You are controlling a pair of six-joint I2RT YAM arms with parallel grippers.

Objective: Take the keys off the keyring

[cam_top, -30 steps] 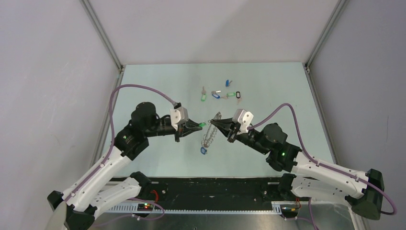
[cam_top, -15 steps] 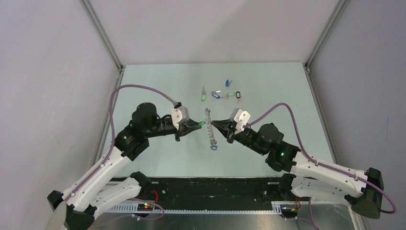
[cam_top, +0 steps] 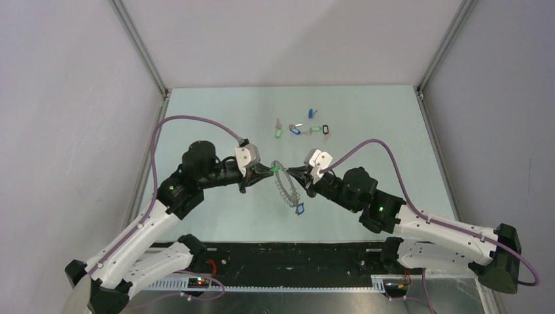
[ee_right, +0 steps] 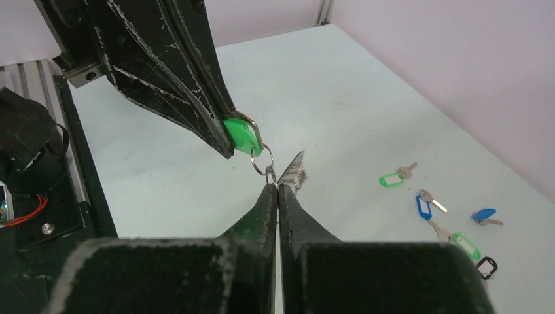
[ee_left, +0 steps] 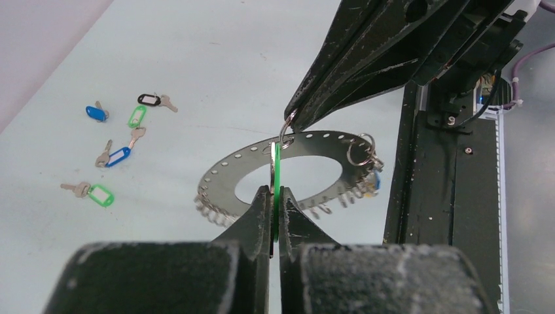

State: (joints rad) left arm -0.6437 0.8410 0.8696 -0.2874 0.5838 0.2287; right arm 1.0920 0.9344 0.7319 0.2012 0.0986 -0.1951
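Evidently the left jaws clamp a green oblong plastic key tag (ee_left: 276,190) while the right jaws pinch a small wire ring by the tag, with the large toothed grey metal keyring (ee_left: 321,144) hanging loose above the table (cam_top: 216,118).

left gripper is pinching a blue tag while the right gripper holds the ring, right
Not blue: the tag in the left gripper is green, as the left wrist view shows. The right gripper does hold the ring.
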